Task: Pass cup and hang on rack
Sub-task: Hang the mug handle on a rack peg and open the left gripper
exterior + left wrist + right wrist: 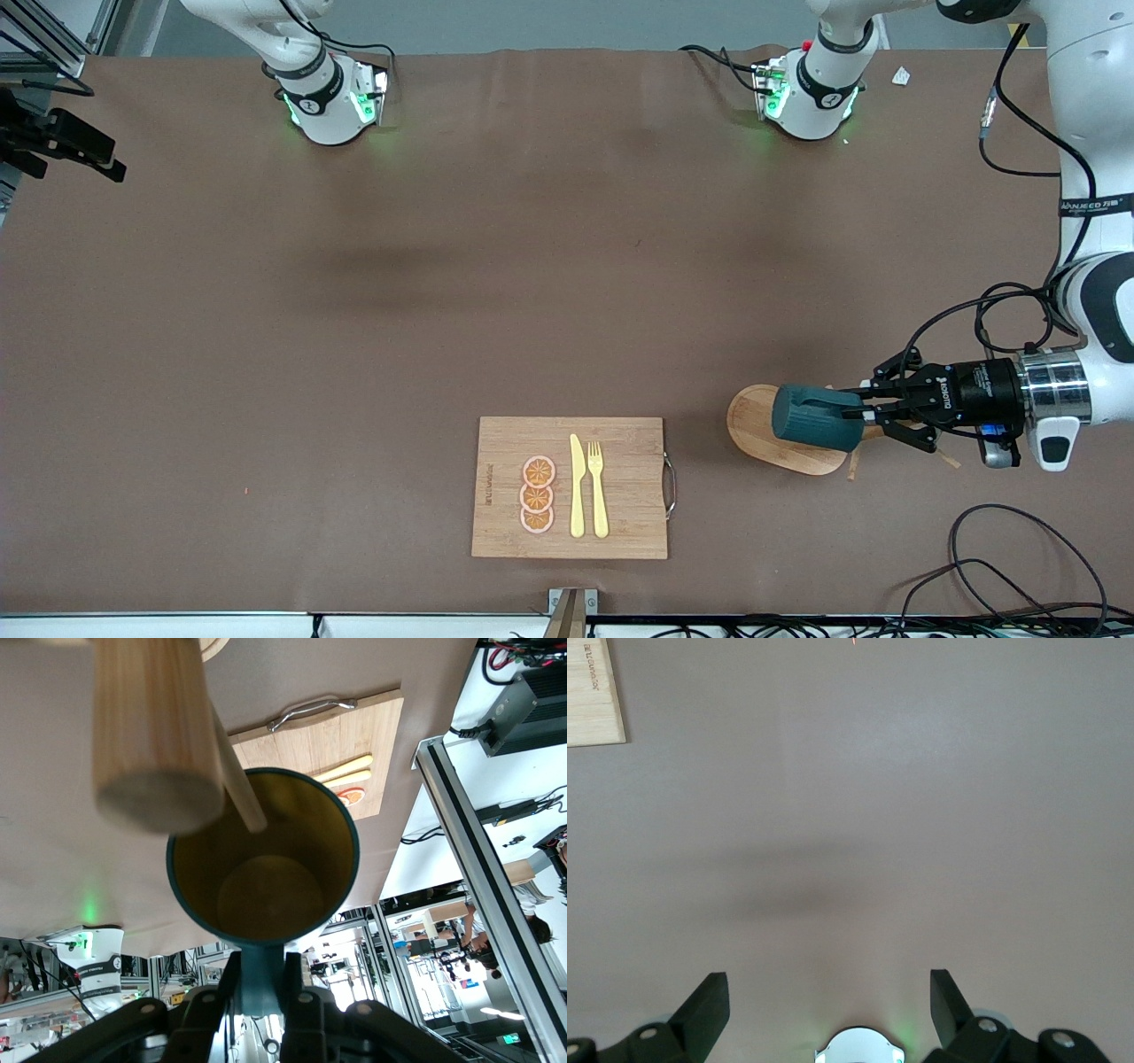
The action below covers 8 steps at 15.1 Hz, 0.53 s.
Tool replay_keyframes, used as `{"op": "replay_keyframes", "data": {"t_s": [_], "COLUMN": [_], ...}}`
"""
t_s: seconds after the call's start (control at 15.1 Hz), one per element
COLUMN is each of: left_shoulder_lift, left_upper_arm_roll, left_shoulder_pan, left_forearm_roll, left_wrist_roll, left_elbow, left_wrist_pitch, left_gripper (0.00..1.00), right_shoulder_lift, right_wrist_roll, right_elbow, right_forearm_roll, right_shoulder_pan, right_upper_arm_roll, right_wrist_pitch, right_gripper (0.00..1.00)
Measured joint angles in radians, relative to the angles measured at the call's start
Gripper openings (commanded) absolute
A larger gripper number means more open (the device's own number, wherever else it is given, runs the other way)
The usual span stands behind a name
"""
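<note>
Rack (753,425): we see only part of oval base; post and pegs mostly hidden under cup (817,417) in front view. Left wrist view: post top blurred, cut by frame edge; cup handle hidden between left gripper (262,979) fingers. Right gripper (829,1010) partly out of front view; fingers cut by frame edge in right wrist view. Cutting board (594,691) cropped to corner there.

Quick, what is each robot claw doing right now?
Left gripper: shut on the cup by its handle, over the rack.
Right gripper: open, holding nothing, waiting above bare table.
</note>
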Motion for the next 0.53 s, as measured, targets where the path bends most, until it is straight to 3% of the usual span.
{"op": "replay_keyframes", "data": {"t_s": [0.53], "left_shoulder_lift": [0.041], "left_upper_arm_roll": [0.0], "left_shoulder_pan": [0.052], "left_forearm_roll": [-0.023], "left_wrist_roll": [0.017], "left_elbow": [0.0], "left_wrist_pitch": [-0.019], "left_gripper": [0.0], "right_shoulder_lift": [0.0], "right_wrist_roll": [0.0], "right_elbow": [0.001], "right_forearm_roll": [0.0], "right_shoulder_pan": [0.0], "right_upper_arm_roll": [0.0], "right_wrist_pitch": [0.0], "right_gripper": [1.0]}}
